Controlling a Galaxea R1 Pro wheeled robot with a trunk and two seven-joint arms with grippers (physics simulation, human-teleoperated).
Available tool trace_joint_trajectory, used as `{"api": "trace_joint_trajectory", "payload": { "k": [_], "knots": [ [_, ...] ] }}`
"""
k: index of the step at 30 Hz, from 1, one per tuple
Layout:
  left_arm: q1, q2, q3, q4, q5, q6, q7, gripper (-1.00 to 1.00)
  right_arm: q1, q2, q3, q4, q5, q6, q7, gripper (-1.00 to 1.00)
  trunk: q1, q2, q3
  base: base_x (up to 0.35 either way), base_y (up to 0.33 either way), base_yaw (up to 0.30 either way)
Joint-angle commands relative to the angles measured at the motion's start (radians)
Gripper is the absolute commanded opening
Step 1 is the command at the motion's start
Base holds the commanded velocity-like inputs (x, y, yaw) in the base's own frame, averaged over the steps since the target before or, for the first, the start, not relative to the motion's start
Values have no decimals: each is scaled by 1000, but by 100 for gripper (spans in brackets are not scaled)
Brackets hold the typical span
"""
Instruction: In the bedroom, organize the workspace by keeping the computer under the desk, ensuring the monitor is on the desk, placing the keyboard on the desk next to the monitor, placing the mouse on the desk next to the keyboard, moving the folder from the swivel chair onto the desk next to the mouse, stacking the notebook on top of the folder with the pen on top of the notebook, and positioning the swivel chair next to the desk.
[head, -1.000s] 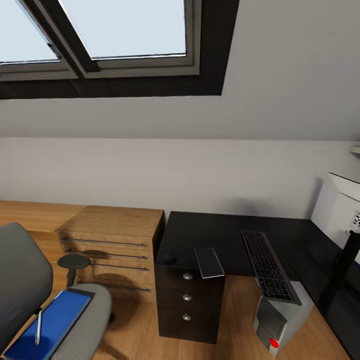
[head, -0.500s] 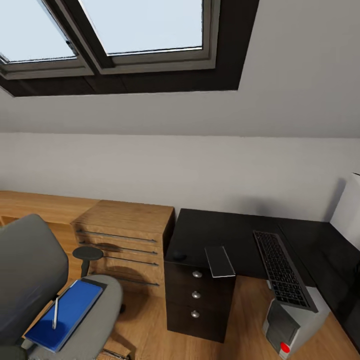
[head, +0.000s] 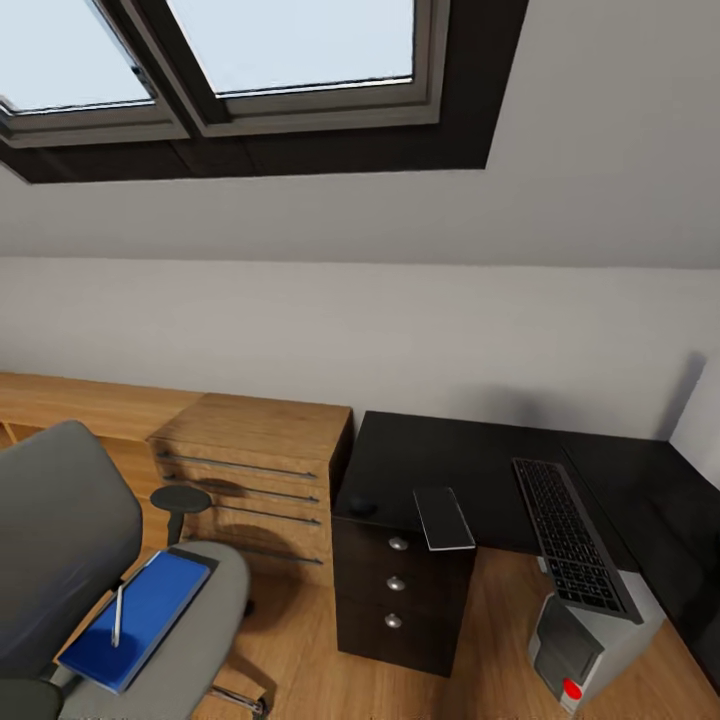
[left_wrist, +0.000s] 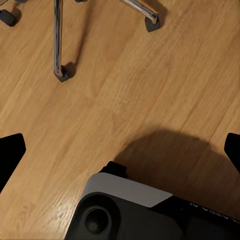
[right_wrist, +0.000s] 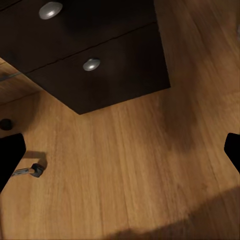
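The swivel chair (head: 60, 540) stands at the left with the blue folder (head: 140, 618) on its seat and a thin pale pen (head: 118, 615) lying on the folder. On the black desk (head: 450, 455) are the mouse (head: 361, 507), the dark notebook (head: 443, 518) over the drawer unit, and the keyboard (head: 575, 540), which overhangs the front edge. The computer (head: 580, 650) stands on the floor below the keyboard. A white sliver of the monitor (head: 703, 415) shows at the right edge. My left gripper (left_wrist: 120, 150) hangs open over floor near the chair's chrome base (left_wrist: 57, 40). My right gripper (right_wrist: 120, 150) is open before the drawers.
A low light-wood drawer chest (head: 250, 470) stands between chair and desk. The black drawer unit (right_wrist: 100, 60) with silver knobs is close in the right wrist view. A chair caster (right_wrist: 35, 170) sits nearby. My own base (left_wrist: 130, 210) shows below the left gripper. Skylight overhead.
The head view has swung left, so chair, desk and computer shifted right in the picture and most of the monitor slid out of frame. The things themselves have not moved.
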Motion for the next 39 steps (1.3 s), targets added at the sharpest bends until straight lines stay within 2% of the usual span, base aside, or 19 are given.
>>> {"api": "trace_joint_trajectory", "payload": {
  "k": [1, 7, 16, 26, 39],
  "knots": [
    [0, 0, -5, -1, 11, -7, 5, 100, -1, 0, 7, 1, -10, -6, 1, 100, 0, -1, -3, 0, 0, 2],
    [0, -1, -6, -1, 11, -7, 5, 100, -1, -2, 9, 1, 1, -6, 2, 100, 0, -1, -9, 0, 0, 7],
    [0, -1, -7, -1, 11, -7, 5, 100, -1, -3, 6, 5, 67, -7, 1, 100, 0, -1, -11, 0, 0, -3],
    [0, -1, -6, -1, 11, -7, 5, 100, -1, -5, 6, 7, 74, -7, 1, 100, 0, -1, -13, 0, -39, -176],
    [0, 0, -6, -1, 11, -6, 5, 100, -1, 1, 7, 7, 83, -6, 2, 100, 0, -1, -17, 0, -276, -45]
  ]
}}
